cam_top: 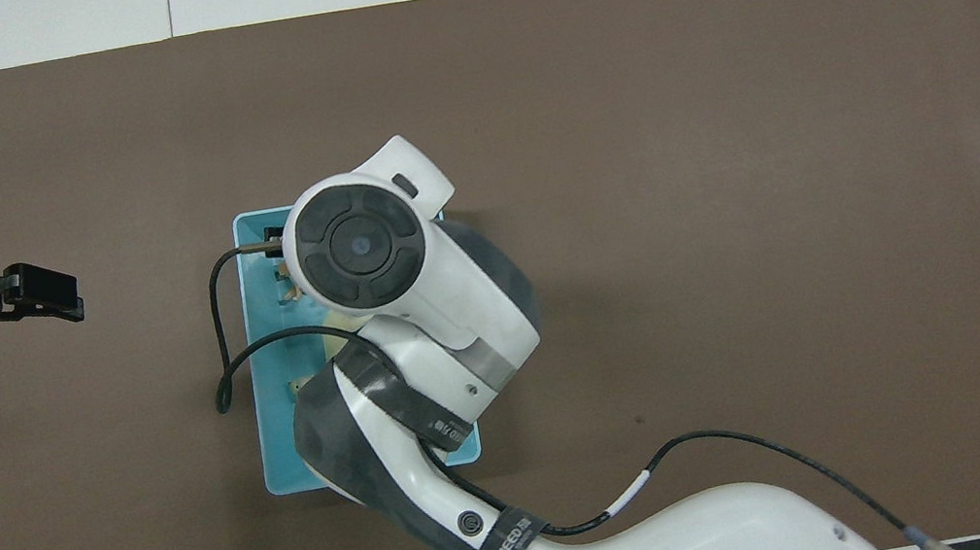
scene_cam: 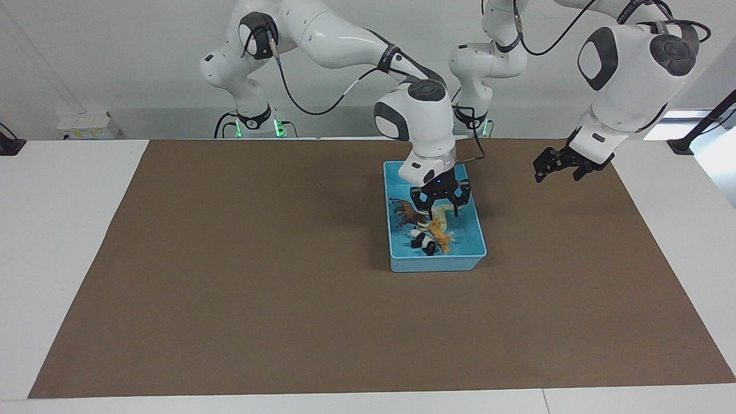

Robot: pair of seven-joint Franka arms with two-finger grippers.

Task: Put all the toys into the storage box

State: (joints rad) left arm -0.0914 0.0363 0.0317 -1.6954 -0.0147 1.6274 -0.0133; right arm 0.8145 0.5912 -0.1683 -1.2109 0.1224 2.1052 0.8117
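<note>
The light blue storage box [scene_cam: 437, 263] stands on the brown mat, toward the robots' end of the table. In it lie the dark brown lion [scene_cam: 407, 214], the cream-white horse [scene_cam: 440, 217], the orange tiger [scene_cam: 441, 236] and the black-and-white panda [scene_cam: 424, 244]. My right gripper [scene_cam: 439, 204] is open and empty, well above the box. My left gripper [scene_cam: 559, 170] is open and empty, up in the air over the mat at the left arm's end. In the overhead view my right arm hides most of the box [cam_top: 281, 446] and the toys.
The brown mat [scene_cam: 259, 276] covers most of the white table [scene_cam: 63, 241]. A black cable [cam_top: 220, 357] loops from the right wrist over the box's edge. A black stand [scene_cam: 698, 129] is at the left arm's corner.
</note>
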